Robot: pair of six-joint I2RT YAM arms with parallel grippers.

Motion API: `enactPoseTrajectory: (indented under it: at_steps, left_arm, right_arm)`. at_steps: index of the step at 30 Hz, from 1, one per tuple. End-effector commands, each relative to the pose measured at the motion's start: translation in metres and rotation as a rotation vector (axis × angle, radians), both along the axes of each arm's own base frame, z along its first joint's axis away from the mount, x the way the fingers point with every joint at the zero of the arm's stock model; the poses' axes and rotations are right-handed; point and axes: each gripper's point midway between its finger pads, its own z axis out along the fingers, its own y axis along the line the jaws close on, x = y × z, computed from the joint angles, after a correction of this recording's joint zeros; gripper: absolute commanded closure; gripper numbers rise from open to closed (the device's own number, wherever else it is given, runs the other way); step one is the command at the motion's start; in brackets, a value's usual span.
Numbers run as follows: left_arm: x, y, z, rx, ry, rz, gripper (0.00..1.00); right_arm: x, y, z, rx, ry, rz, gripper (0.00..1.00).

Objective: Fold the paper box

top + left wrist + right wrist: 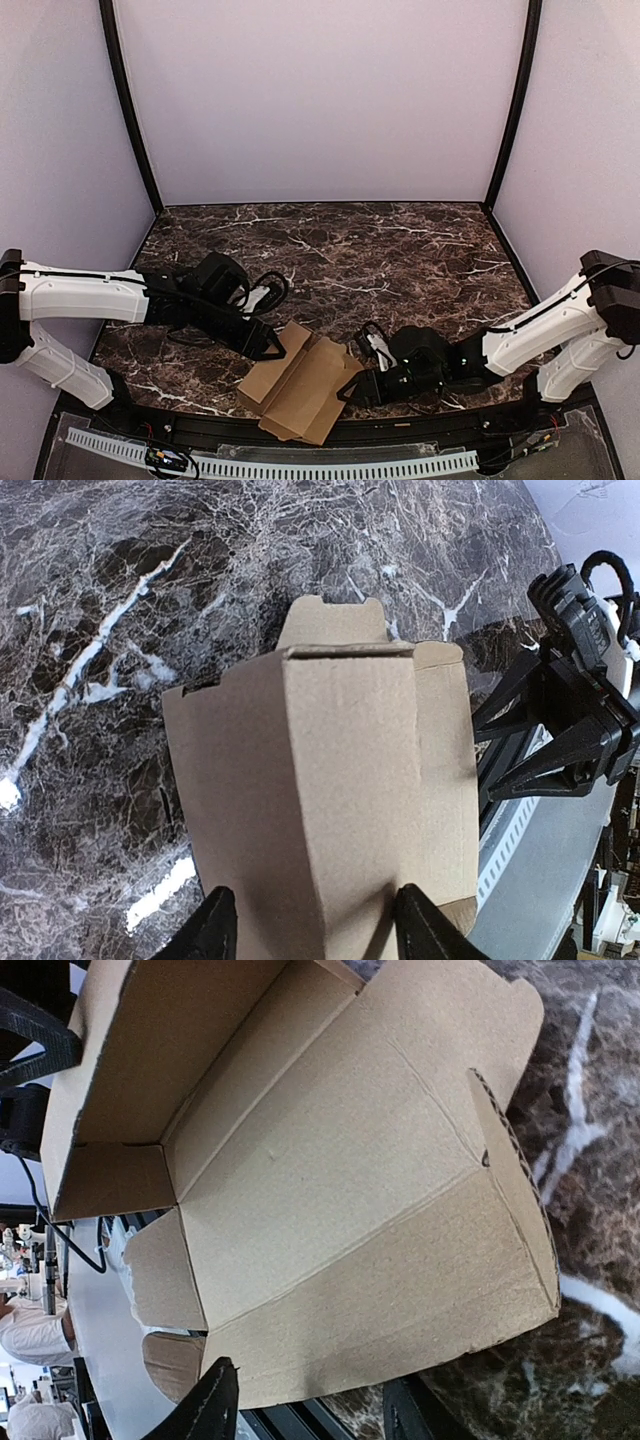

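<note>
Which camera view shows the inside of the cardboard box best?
The right wrist view: the box fills it, open side facing the camera, creases and flaps clear. The top view shows it whole but small. The left wrist view shows only its outer side.

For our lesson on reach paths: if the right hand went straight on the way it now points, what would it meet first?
The paper box: its near edge lies directly ahead of the open right hand, though the gap between them is unclear.
</note>
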Motion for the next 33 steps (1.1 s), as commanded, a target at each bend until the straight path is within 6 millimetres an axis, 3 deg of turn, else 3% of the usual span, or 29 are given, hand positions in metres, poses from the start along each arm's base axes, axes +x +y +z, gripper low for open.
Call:
enactPoseTrajectory:
  at_steps: [1, 9, 18, 23, 31, 33]
  left_arm:
    - [-0.006, 0.01, -0.012, 0.043, 0.032, 0.01, 0.47]
    - [-0.007, 0.011, -0.012, 0.037, 0.034, 0.016, 0.47]
    - [-0.006, 0.013, -0.011, 0.034, 0.027, 0.025, 0.47]
    - [-0.006, 0.013, -0.011, 0.033, 0.026, 0.027, 0.47]
    - [-0.006, 0.009, -0.005, 0.007, 0.024, 0.026, 0.47]
    - [-0.005, 0.008, -0.005, 0.003, 0.022, 0.027, 0.47]
  right_arm:
    - [0.014, 0.027, 0.029, 0.118, -0.076, 0.025, 0.53]
    - [0.025, 0.036, 0.04, 0.142, -0.113, 0.028, 0.62]
    - [0.022, 0.027, 0.013, 0.019, -0.055, 0.018, 0.64]
    - [0.026, 0.035, 0.012, 0.0, -0.052, 0.017, 0.7]
    - [0.032, 0.038, 0.025, 0.002, -0.1, 0.015, 0.98]
    - [0.035, 0.039, 0.032, 0.009, -0.124, 0.018, 1.0]
